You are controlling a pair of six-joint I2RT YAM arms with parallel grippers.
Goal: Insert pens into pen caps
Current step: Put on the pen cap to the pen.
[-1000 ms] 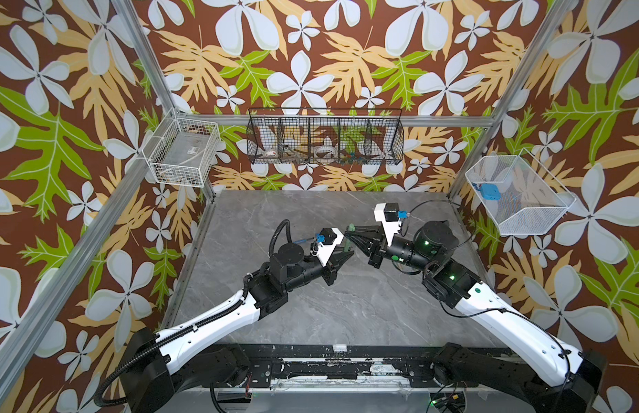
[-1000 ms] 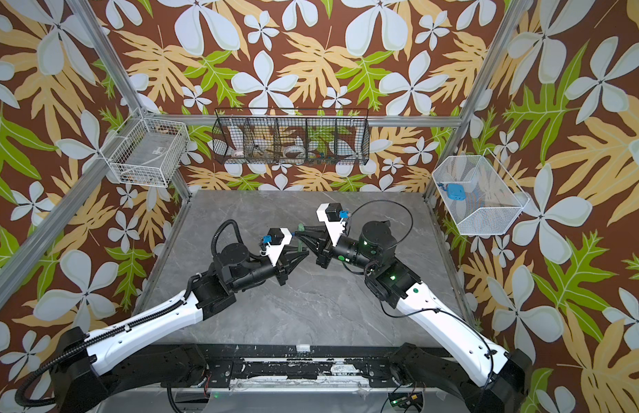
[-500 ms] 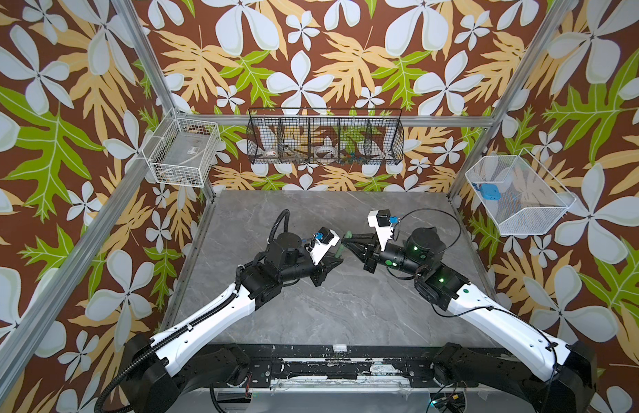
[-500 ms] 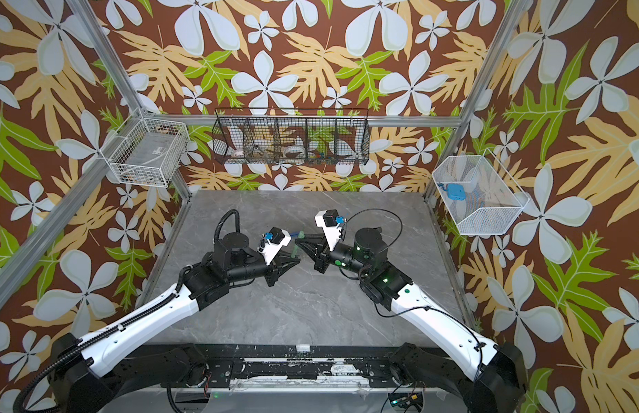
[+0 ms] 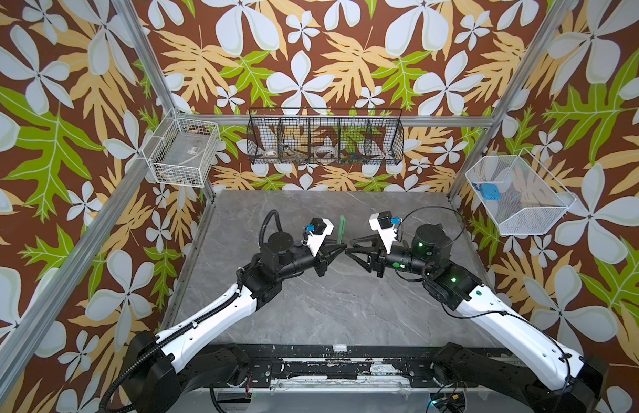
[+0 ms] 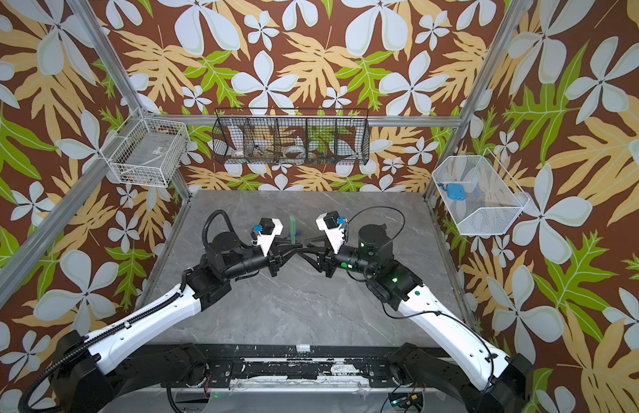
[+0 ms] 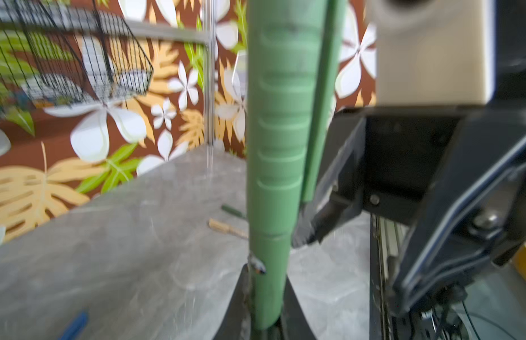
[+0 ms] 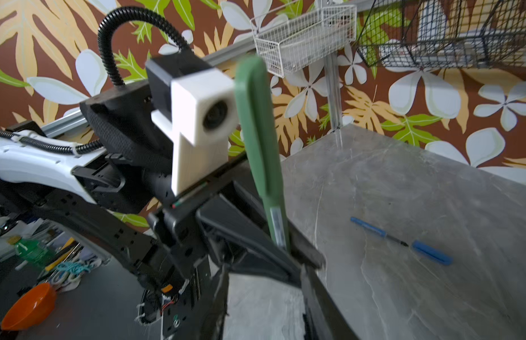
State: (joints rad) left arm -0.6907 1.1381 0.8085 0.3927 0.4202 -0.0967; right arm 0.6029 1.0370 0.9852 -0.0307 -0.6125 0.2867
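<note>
A green pen (image 5: 341,229) stands up from my left gripper (image 5: 342,247), which is shut on its lower barrel (image 7: 269,279). A ribbed green cap with a clip (image 7: 275,103) sits over the pen's upper part. My right gripper (image 5: 348,247) faces the left one tip to tip with its jaws open and nothing between them; one finger (image 7: 320,223) is just beside the pen. In the right wrist view the green pen (image 8: 257,132) rises in front of the left wrist camera. A blue pen (image 8: 373,229) and a blue cap (image 8: 432,256) lie apart on the table.
A tan piece (image 7: 226,228) and a dark green piece (image 7: 232,210) lie on the grey table (image 5: 328,314) beyond the held pen. A black wire basket (image 5: 325,137) hangs on the back wall, and white wire baskets hang on the left (image 5: 184,153) and right (image 5: 514,196).
The right gripper has opened and let go of the green pen. The left gripper keeps it, and the pen now points up toward the back wall.
</note>
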